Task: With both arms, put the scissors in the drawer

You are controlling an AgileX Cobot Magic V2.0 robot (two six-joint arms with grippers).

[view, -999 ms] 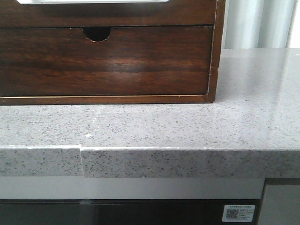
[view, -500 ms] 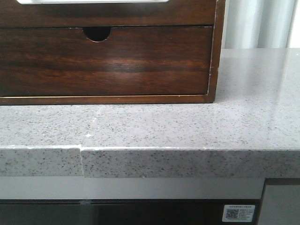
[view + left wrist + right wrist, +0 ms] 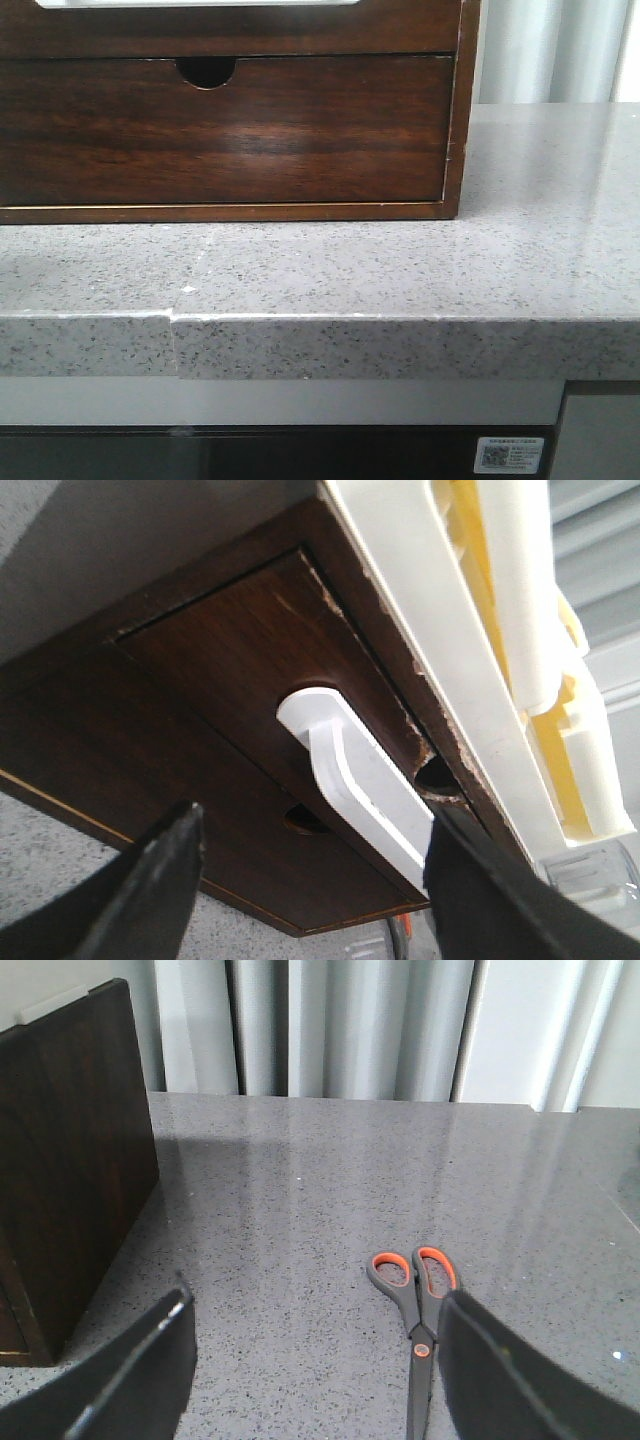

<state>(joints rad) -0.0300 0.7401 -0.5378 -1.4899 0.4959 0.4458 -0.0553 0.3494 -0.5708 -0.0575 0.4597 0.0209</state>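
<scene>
Barely started, I'd judge: grey-and-orange-handled scissors (image 3: 418,1325) lie flat on grey speckled stone tabletop (image 3: 330,1190) w/ right tool (image 3: 315,1370) spread above, left tool (image 3: 310,880) spread near white handle (image 3: 355,780) of shut dark-brown glossy wood drawer (image 3: 250,660); opening, pickup, drop-in all remain.

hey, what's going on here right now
A two-armed robot is starting to put scissors away. Its open left gripper faces the upper drawer of a dark wooden cabinet, by the white handle; the drawer looks shut. The open right gripper hovers over the scissors, which lie untouched on the grey countertop.
</scene>
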